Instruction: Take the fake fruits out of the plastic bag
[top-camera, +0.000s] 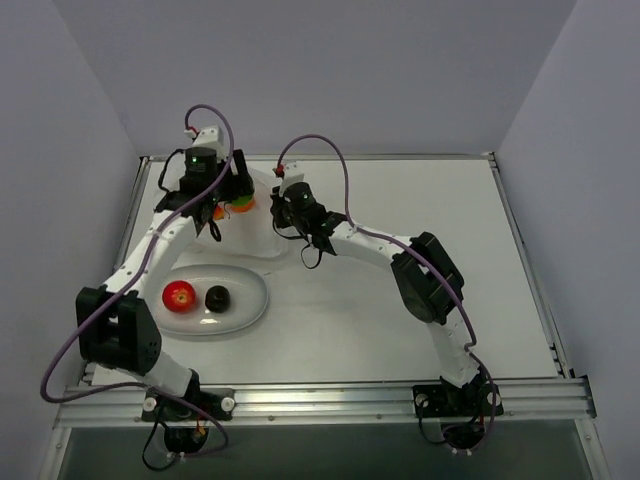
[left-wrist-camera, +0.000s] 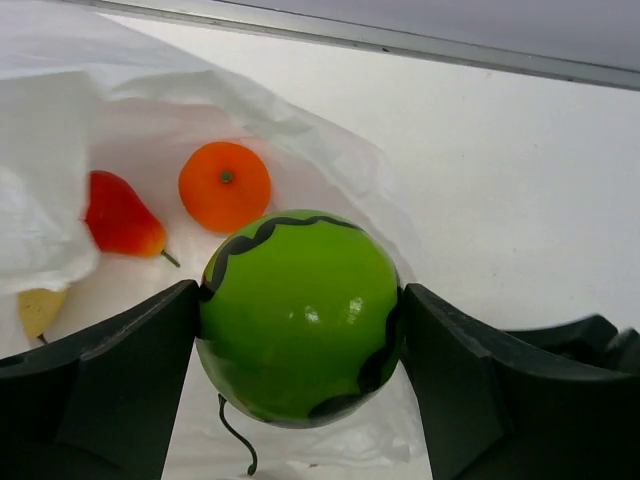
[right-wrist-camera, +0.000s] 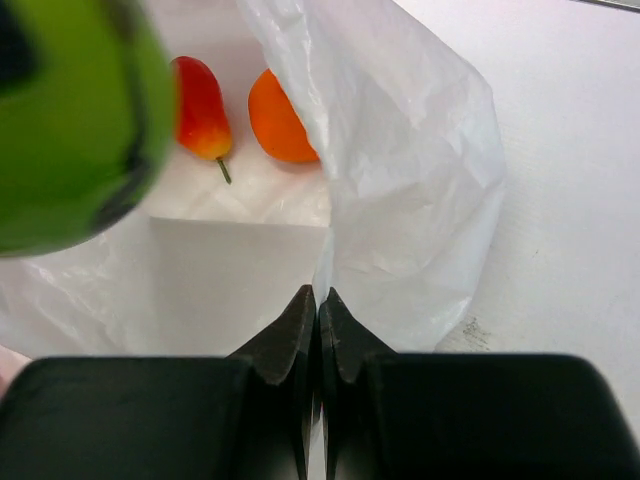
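Counting from the overhead view, two fruits are already set on the white plate at the near left: a red apple and a dark purple-black one. A third, the bright green one with a dark wavy stripe, is clamped between the fingers of the left gripper and is held over the opened plastic bag, toward the far left of the surface. The right gripper is pressed together on a fold of the bag's edge, so the mouth is held up and open. Inside the bag an orange and a red pear-shaped piece are seen side by side, not touching; a pale yellow piece is half hidden under the plastic. The task is judged about half done: the green one is to be carried off, and two or three are left to fetch. Bare surface is noted between bag and plate. The far rim lies near the bag and the left wall is close by; wide room is left unused on the right.
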